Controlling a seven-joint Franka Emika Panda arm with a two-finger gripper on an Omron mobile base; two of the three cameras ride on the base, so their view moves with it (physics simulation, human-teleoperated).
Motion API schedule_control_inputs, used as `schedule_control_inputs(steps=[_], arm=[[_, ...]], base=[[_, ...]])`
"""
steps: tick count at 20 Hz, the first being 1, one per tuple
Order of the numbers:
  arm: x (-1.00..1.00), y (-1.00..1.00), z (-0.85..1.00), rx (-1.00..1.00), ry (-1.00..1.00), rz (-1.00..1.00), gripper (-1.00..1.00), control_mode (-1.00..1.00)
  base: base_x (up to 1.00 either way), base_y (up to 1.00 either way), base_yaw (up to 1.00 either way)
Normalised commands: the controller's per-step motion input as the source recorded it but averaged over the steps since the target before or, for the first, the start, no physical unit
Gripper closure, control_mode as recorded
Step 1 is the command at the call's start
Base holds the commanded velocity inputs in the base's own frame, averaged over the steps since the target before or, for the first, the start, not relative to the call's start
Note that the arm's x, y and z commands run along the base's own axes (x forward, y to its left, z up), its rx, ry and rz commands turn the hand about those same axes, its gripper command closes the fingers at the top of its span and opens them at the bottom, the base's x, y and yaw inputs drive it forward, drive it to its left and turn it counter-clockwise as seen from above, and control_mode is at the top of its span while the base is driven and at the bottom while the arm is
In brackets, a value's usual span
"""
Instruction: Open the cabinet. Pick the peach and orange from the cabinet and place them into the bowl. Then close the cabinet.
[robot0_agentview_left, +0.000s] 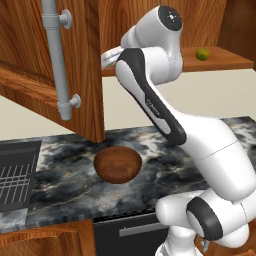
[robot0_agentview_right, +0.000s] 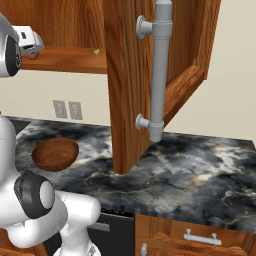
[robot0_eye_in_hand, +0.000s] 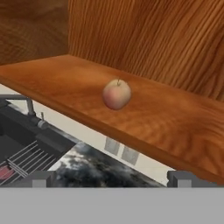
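My finger tips (robot0_eye_in_hand: 109, 178) spread wide, empty. Peach (robot0_eye_in_hand: 117, 94) dead ahead on cabinet (robot0_agentview_left: 75, 60) shelf, just beyond. Likely light, firm, round, apt to roll; take it across its middle. Bowl (robot0_agentview_left: 118, 164) well below.

A dark marbled stone countertop (robot0_agentview_right: 200, 170) runs below a plain cream wall (robot0_agentview_right: 235, 100) carrying two grey wall outlets (robot0_agentview_right: 67, 109). A dark sink with a wire rack (robot0_agentview_left: 15, 175) is set into the countertop's left end. Reddish-brown wooden lower drawers with short grey bar handles (robot0_agentview_right: 202, 237) sit beneath the countertop.
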Motion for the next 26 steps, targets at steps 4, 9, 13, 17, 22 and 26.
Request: schedule_control_inputs(steps=[4,9,13,17,22,26], arm=[[0.32,0.06,-0.04,0.00,0.00,-0.01,-1.00,-1.00],[0.28,0.06,-0.02,0.00,0.00,0.00,-1.00,-1.00],[0.19,0.13,0.00,0.00,0.00,0.00,-1.00,-1.00],[0.14,0.21,0.00,0.00,0.00,0.00,-1.00,-1.00],[0.19,0.23,0.00,0.00,0.00,0.00,-1.00,-1.00],[0.25,0.18,0.00,0.00,0.00,0.00,-1.00,-1.00]], base=[[0.00,0.00,0.00],[0.00,0.00,0.00],[0.00,0.00,0.00],[0.00,0.00,0.00],[0.00,0.00,0.00],[0.00,0.00,0.00]])
